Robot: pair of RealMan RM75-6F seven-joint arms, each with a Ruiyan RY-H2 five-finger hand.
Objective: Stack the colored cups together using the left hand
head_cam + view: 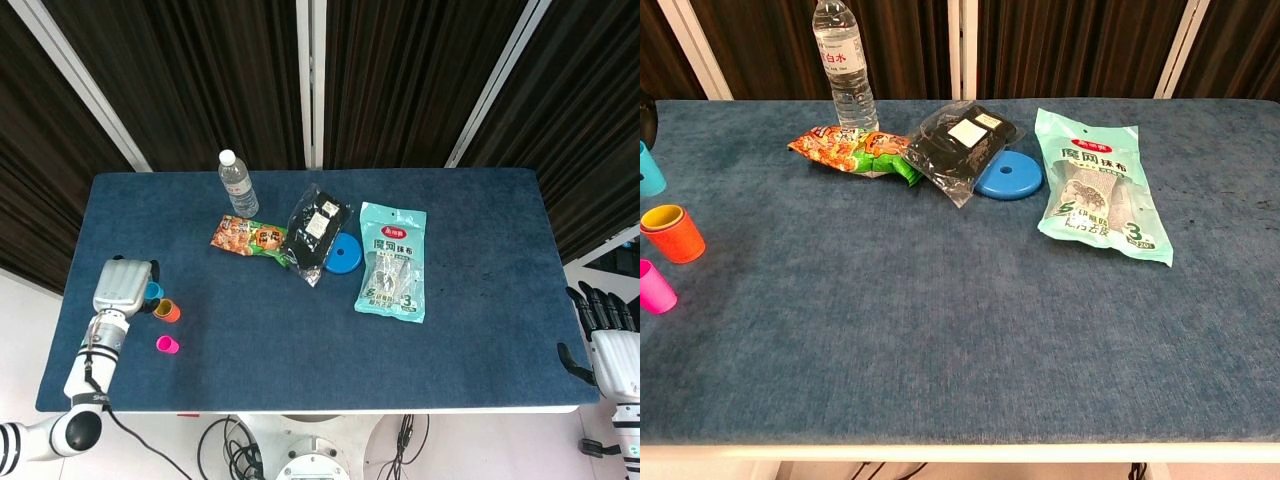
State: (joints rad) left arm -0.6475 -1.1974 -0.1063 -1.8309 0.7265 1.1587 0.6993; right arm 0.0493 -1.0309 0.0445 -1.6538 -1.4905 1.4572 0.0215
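Observation:
My left hand (122, 285) holds the blue cup (152, 291) at the table's left edge; most of the cup is hidden behind the hand. In the chest view the blue cup (648, 170) hangs off the cloth at the frame's left edge, with only a dark finger (646, 118) showing above it. The orange cup (167, 311) stands upright just right of the blue one, also seen as the orange cup (672, 233). The pink cup (167, 345) stands nearer the front edge, at the left in the chest view (654, 287). My right hand (604, 338) hangs empty past the table's right edge, fingers apart.
A water bottle (238, 185), a snack packet (248, 237), a black pouch (318, 228), a blue disc (343, 254) and a green cloth pack (392, 262) lie across the middle and back of the blue table (300, 340).

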